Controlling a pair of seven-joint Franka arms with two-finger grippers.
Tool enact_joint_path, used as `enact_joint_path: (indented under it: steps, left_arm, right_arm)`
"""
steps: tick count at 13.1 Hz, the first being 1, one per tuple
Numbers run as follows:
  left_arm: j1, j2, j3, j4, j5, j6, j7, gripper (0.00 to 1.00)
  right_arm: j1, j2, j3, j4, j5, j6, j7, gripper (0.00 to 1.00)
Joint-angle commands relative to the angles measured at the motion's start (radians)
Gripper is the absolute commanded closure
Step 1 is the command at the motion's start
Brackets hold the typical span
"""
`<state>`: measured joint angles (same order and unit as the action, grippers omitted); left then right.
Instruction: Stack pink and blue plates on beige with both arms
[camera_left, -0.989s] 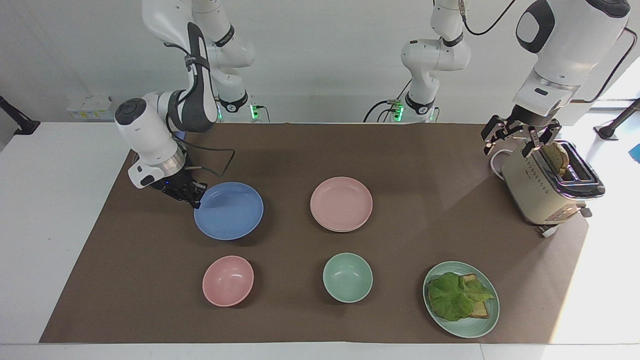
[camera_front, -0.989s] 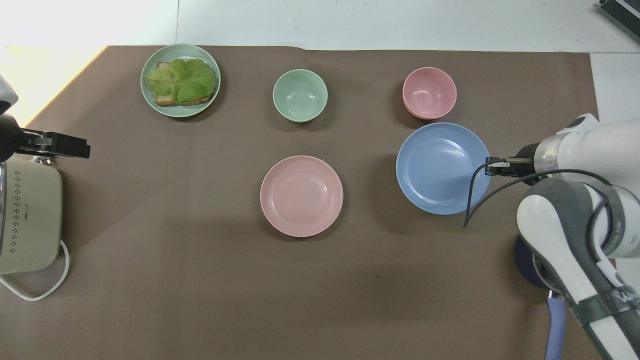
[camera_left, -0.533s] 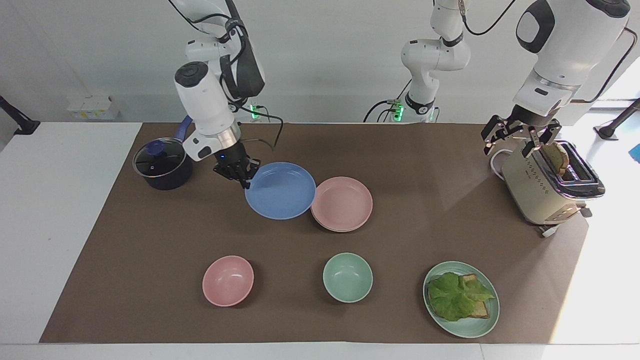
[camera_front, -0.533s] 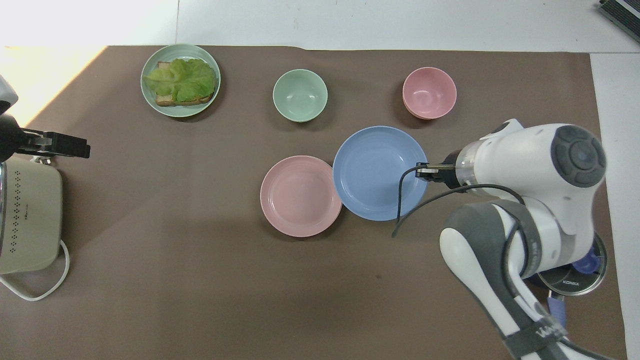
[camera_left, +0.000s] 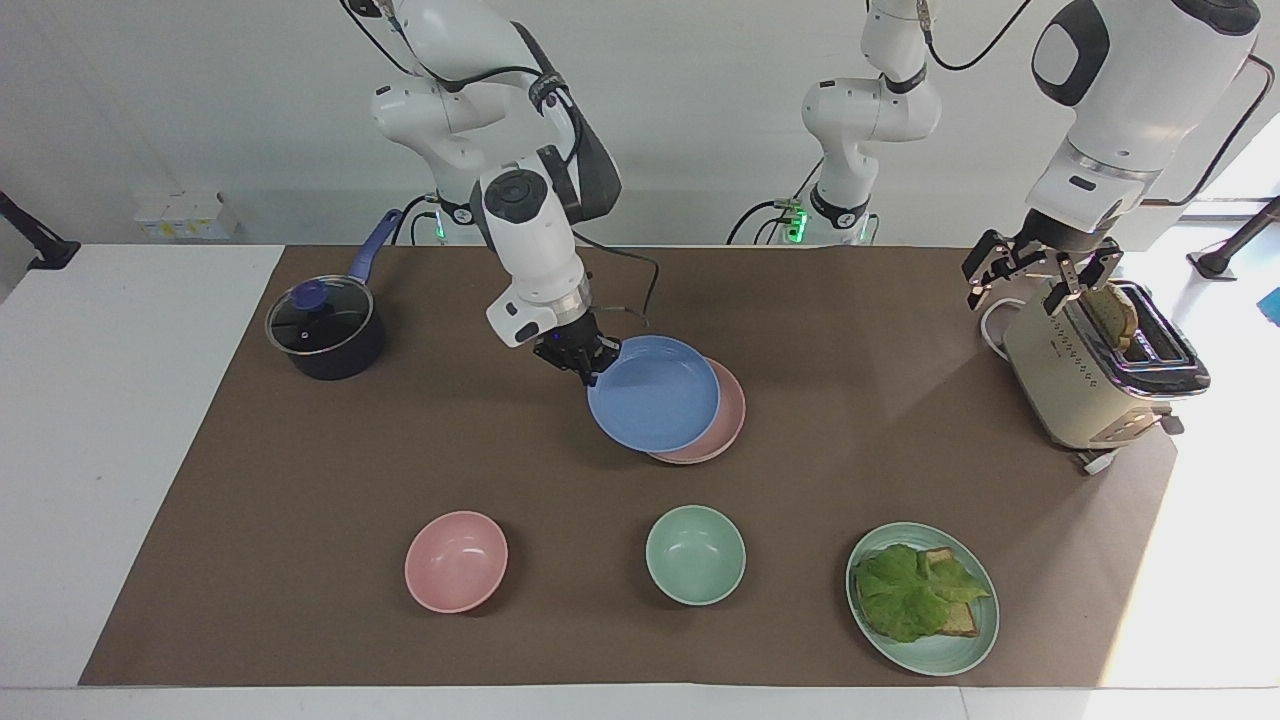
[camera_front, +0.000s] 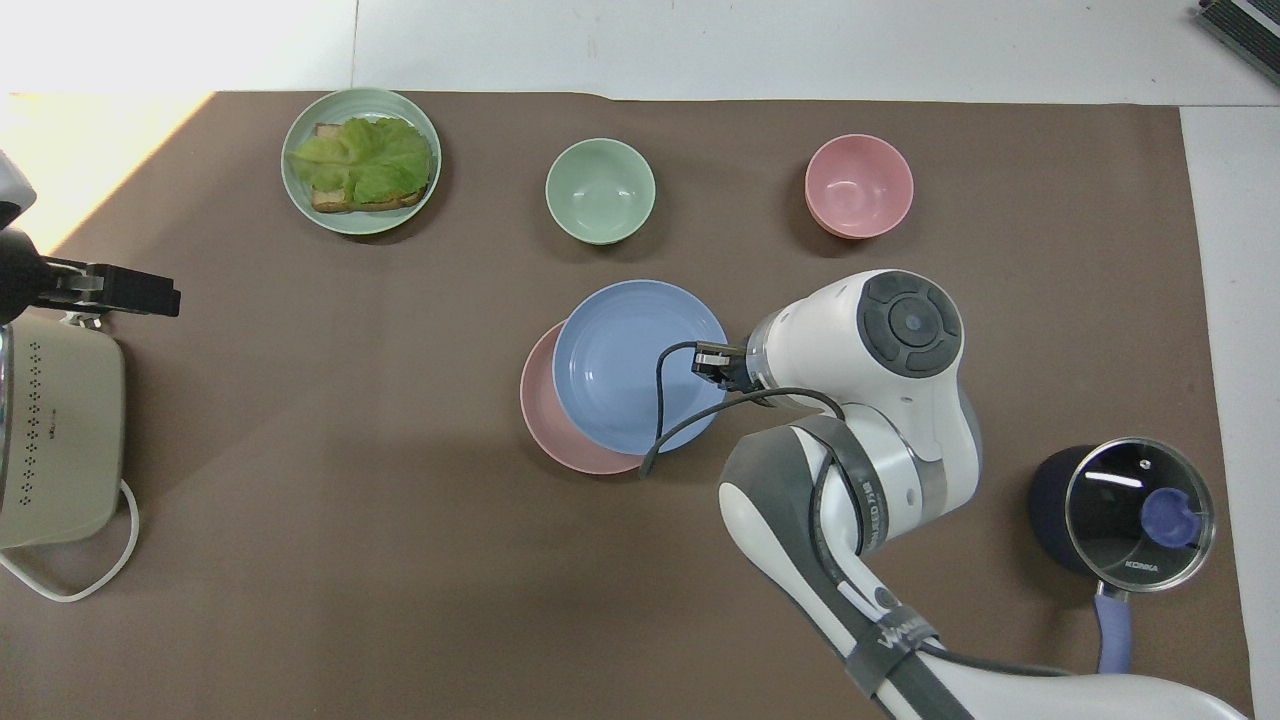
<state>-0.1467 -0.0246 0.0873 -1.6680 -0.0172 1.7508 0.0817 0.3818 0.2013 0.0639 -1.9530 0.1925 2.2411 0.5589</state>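
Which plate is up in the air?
The blue plate: the right arm's tool pinches its rim and holds it tilted above the pink plate. The green plate lies flat.

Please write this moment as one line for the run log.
right gripper: shut on blue plate, over pink plate | blue plate: not yet released | left gripper: open, waiting over toaster

Blue plate (camera_left: 655, 392) up in the air, gripped at its rim, tilted a touch, overlapping most of the pink plate (camera_left: 727, 424). Pink one lies flat mid-table, a cream rim just peeking from beneath it.
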Motion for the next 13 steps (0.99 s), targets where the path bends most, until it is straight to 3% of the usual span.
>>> enact_joint_path:
  steps: [1, 5, 7, 8, 9, 11, 13]
  left_arm:
    - [0.009, 0.005, -0.008, 0.016, 0.019, -0.019, 0.006, 0.0]
    - [0.009, 0.005, -0.008, 0.016, 0.019, -0.02, 0.006, 0.0]
    - [0.009, 0.005, -0.008, 0.016, 0.019, -0.019, 0.006, 0.0]
    - [0.009, 0.005, -0.008, 0.016, 0.019, -0.02, 0.006, 0.0]
    - [0.009, 0.005, -0.008, 0.016, 0.019, -0.02, 0.006, 0.0]
    - [0.009, 0.005, -0.008, 0.016, 0.019, -0.02, 0.006, 0.0]
    - [0.009, 0.005, -0.008, 0.016, 0.019, -0.02, 0.006, 0.0]
  right_arm:
    - [0.035, 0.021, 0.001, -0.006, 0.035, 0.038, 0.022, 1.0]
    - [0.065, 0.055, 0.001, -0.012, 0.035, 0.086, 0.035, 1.0]
    - [0.065, 0.053, 0.001, -0.018, 0.035, 0.087, 0.032, 0.89]
    - [0.065, 0.053, 0.001, -0.018, 0.035, 0.086, 0.032, 0.71]
    - [0.065, 0.053, 0.001, -0.018, 0.035, 0.086, 0.03, 0.6]
    - [0.065, 0.053, 0.001, -0.012, 0.03, 0.083, 0.032, 0.2]
    - [0.054, 0.038, -0.006, 0.002, 0.015, 0.065, 0.024, 0.04]
